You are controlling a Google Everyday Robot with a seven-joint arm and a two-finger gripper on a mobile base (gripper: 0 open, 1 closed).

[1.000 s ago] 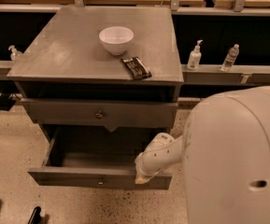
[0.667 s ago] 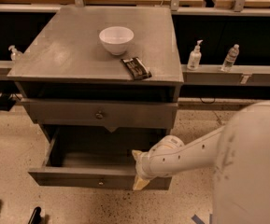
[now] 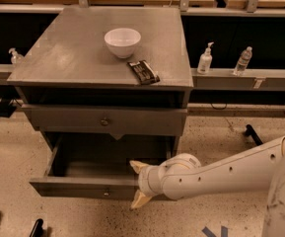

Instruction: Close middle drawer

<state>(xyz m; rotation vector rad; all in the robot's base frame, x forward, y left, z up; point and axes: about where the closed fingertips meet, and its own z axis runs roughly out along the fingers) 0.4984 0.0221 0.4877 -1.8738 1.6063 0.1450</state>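
The middle drawer [image 3: 78, 186] is a wide, shallow grey box pulled far out of the grey cabinet [image 3: 83, 58]. Its low front panel has a small round knob [image 3: 106, 193], and its inside looks dark and empty. My gripper [image 3: 136, 184] is at the right part of that front panel, on a white arm [image 3: 216, 174] reaching in from the right. Its cream fingers are spread apart, one fingertip [image 3: 134, 165] above the panel's top edge and one below and in front of it. Nothing is held.
A taller grey drawer front [image 3: 105, 121] with a knob sits just above and stands slightly out. On the cabinet top are a white bowl [image 3: 122, 41] and a dark snack bar [image 3: 143, 72]. Two bottles [image 3: 205, 60] [image 3: 242, 60] stand on a ledge at the right. The floor is speckled.
The arm has stretched out and my gripper has shifted slightly left along the drawer's front. The robot's white body has drawn back to the right. The drawer stands as far out as before.
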